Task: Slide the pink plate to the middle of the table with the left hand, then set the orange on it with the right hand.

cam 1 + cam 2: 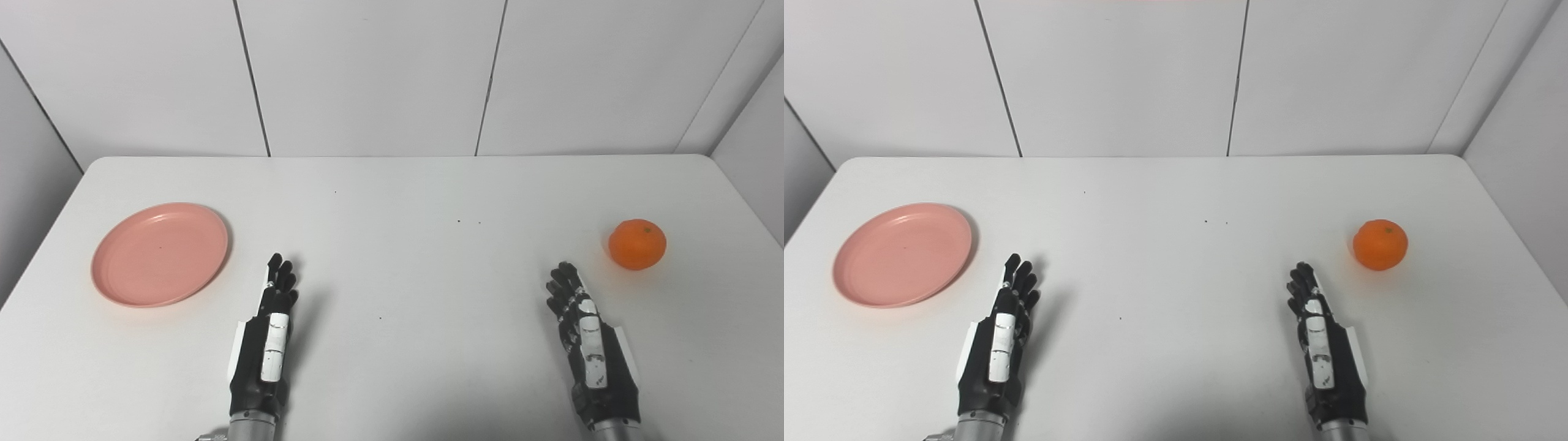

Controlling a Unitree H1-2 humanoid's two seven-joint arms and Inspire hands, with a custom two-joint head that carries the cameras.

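Observation:
A pink plate (159, 254) lies empty on the left side of the white table (404, 202). An orange (637, 244) sits on the right side. My left hand (269, 334) is open and empty, fingers stretched forward, to the right of the plate and a little nearer to me, not touching it. My right hand (588, 340) is open and empty, fingers stretched forward, to the left of the orange and nearer to me, not touching it. Both hands stand edge-on just above the table.
White wall panels stand behind the table's far edge (392, 156). A few small dark specks (459, 221) mark the tabletop between the hands. The table's left and right edges run close to the plate and the orange.

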